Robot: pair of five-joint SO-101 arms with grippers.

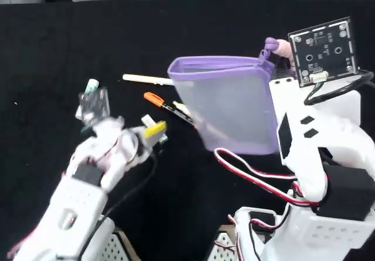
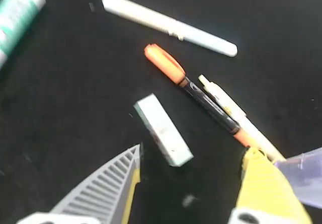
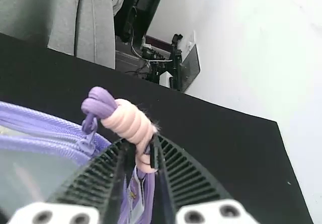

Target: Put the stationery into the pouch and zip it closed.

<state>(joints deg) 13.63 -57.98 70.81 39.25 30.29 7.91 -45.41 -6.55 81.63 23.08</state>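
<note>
Left gripper (image 2: 195, 156) stood open, jaws spread either side of the near end of the eraser (image 2: 163, 130), which lay flat on the black table (image 1: 53, 44). I judged the eraser light, firm and slightly grippy; best taken across its short sides at mid-length, so it would not pivot. Just beyond it lay the orange-capped pen (image 2: 193, 89) with a cream pen (image 2: 232, 114) touching it alongside. Both looked light, stiff and smooth, likely to roll, and being pressed together would be awkward to pinch singly; the orange cap end sat freer. Farther off, a white pen (image 2: 168, 23) lay alone, and a glue stick (image 2: 17, 11) lay well apart to one side. The pouch (image 1: 234, 108) stood beside the pens, purple and see-through, mouth open at the top; soft and floppy, by my estimate. At its far corner my right gripper (image 3: 141, 151) was closed on the pink zip pull (image 3: 132, 123).
</note>
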